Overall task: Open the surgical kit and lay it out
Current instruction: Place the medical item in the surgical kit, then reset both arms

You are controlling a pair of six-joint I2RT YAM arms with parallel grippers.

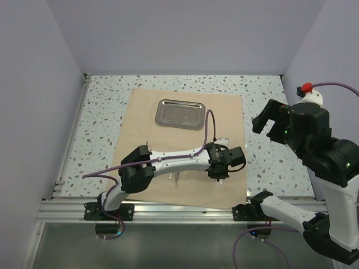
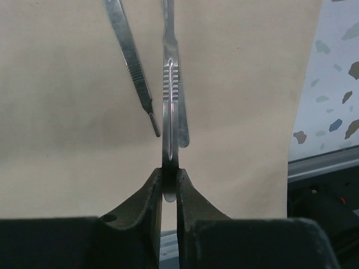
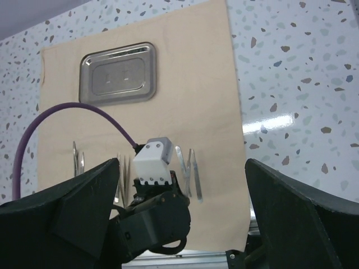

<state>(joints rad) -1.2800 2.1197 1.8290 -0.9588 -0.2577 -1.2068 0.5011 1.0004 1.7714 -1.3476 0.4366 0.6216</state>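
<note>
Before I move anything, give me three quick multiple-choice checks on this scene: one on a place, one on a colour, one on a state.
1. Where is the steel tray? A) far part of the cloth B) beside the cloth C) cloth's near edge
2. What colour is the cloth? A) blue B) tan C) green
3. How are the left arm's jaws? A) wide open, empty B) shut on a thin silver tool C) shut on the tray
Answers: 1 A, the top view shows it on the cloth's far part; 2 B, tan in every view; 3 B, the left wrist view shows them pinching the tool's end.
</note>
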